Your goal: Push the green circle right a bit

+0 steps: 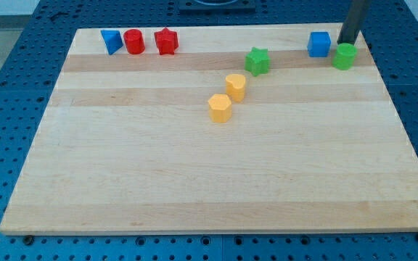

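The green circle (345, 56) sits near the view's top right, close to the board's right edge. My tip (343, 43) is at the lower end of the dark rod, touching or just above the circle's top-left side. A blue cube (319, 44) stands just left of the tip and the green circle. A green star (257, 61) lies further left along the same row.
Two yellow blocks (236, 86) (220, 108) sit near the board's middle. A blue triangle (111, 40), a red circle (134, 41) and a red star (166, 41) line the top left. The wooden board (194, 181) ends just right of the green circle.
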You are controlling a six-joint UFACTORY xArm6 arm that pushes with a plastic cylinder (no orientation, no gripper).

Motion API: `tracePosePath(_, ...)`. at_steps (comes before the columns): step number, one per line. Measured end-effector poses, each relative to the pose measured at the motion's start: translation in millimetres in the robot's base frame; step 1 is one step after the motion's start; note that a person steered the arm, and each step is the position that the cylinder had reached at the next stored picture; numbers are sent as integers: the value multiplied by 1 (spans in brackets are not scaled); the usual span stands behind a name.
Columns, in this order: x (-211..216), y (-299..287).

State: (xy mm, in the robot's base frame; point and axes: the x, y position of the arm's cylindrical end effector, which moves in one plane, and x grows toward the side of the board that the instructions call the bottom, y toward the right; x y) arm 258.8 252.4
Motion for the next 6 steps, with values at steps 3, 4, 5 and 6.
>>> tracePosePath(3, 42, -134)
tracePosePath(4, 51, -34)
tracePosePath(5, 26, 11)
tracePosePath(6, -24, 6)
